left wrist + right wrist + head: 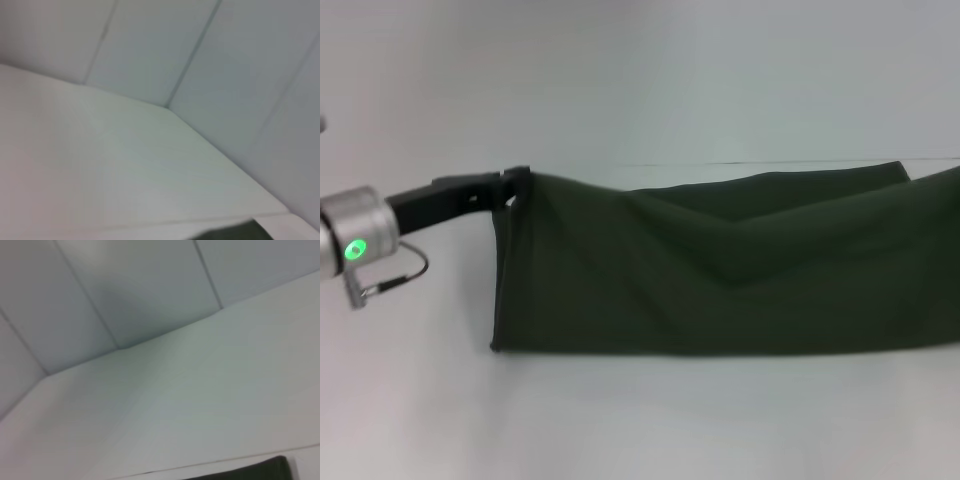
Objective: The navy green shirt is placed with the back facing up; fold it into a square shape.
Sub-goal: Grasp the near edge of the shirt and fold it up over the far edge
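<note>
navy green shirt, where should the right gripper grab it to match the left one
Probably the far upper corner at the right end, mirroring the left gripper, which pinches the far left corner of the navy green shirt. The cloth hangs in a long band from that raised edge, so come in from the right side. That end runs out of the head view.

The left arm (360,240) ends in a round silver metal wrist section with a small glowing green light on its side. A thin dark cable loops out beneath it to a small plug. Beyond it, the left gripper (510,185) is matte black, long and slim, with flat angular segments and narrow fingers.
</note>
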